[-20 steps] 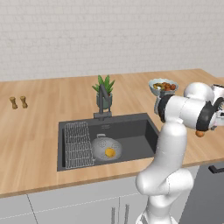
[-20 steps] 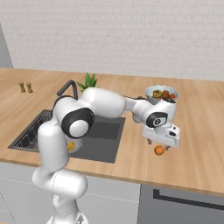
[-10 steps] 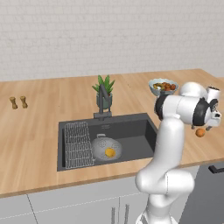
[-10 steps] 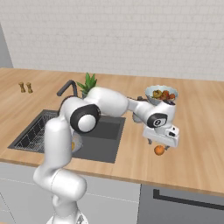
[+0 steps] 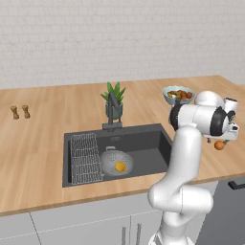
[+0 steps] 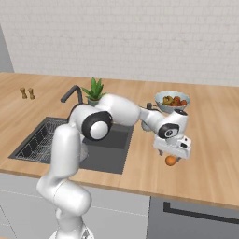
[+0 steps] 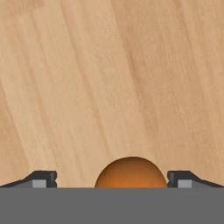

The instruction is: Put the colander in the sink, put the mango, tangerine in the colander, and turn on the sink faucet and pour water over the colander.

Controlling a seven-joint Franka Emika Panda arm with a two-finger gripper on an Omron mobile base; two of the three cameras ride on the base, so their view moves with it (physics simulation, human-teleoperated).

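The pincer [image 7: 112, 179] stands spread wide above the wooden worktop [image 7: 109, 78], its two dark fingertips [image 7: 41, 178] on either side of the tangerine [image 7: 131, 173] without touching it. The tangerine lies on the worktop right of the sink [image 5: 143, 139] (near the front edge). In the sink, the colander [image 5: 115, 161] holds the yellow mango [image 5: 120, 166] beside the wire rack [image 5: 85, 157].

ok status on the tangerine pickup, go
Gripper open, straddling the tangerine on the counter, no grip yet. Mango already in colander in sink. Nothing in the way.
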